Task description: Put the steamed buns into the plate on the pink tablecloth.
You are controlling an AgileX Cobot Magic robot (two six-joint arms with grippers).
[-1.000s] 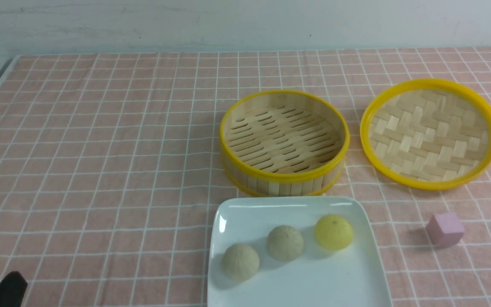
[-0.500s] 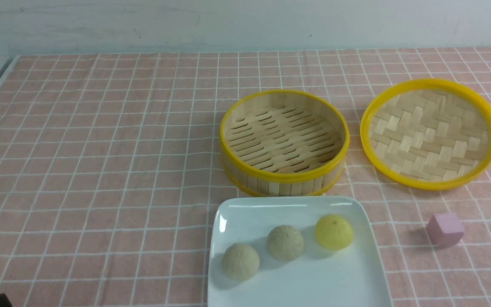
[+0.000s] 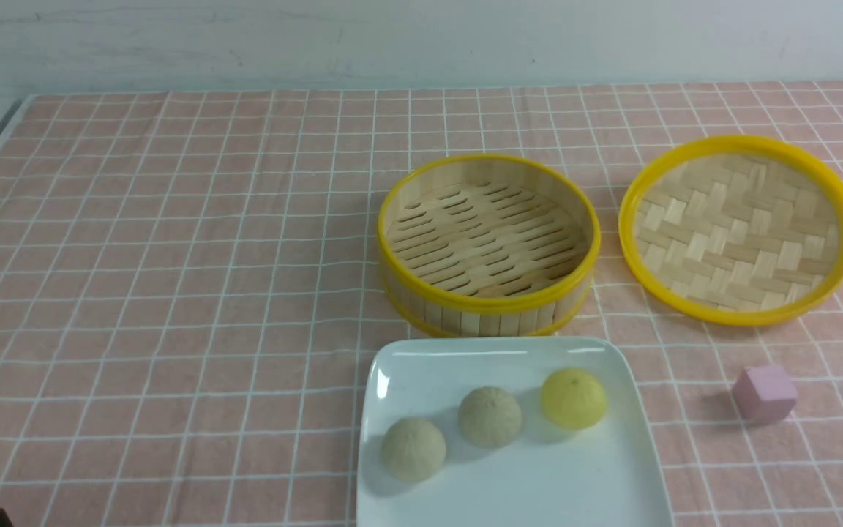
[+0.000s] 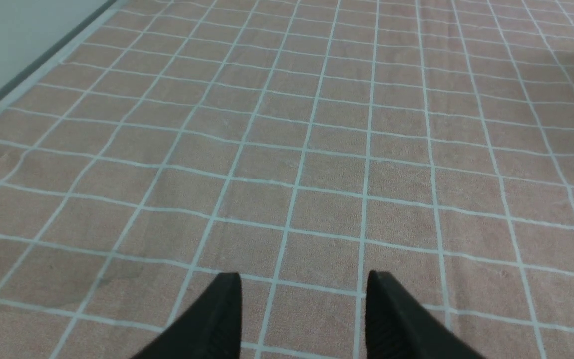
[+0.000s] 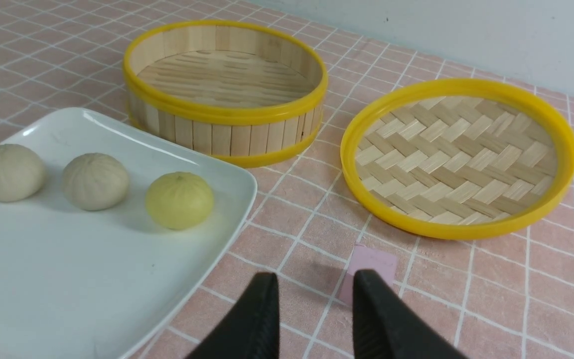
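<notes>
Left to right: left gripper (image 4: 303, 299), jaws apart and empty, over the pink tablecloth (image 3: 173, 256); three steamed buns (image 3: 490, 417) on the plate (image 3: 538, 490); right gripper (image 5: 314, 299), part-open, empty. Judged complete: both arms should stay clear.

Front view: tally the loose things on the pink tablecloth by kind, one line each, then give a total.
Beige-white steamed buns: 2, on the plate
Pale yellow steamed bun: 1, on the plate
White plate: 1
Bamboo steamer: 1, nothing in it
Woven bamboo lid: 1
Pink cube: 1
Total: 7
</notes>
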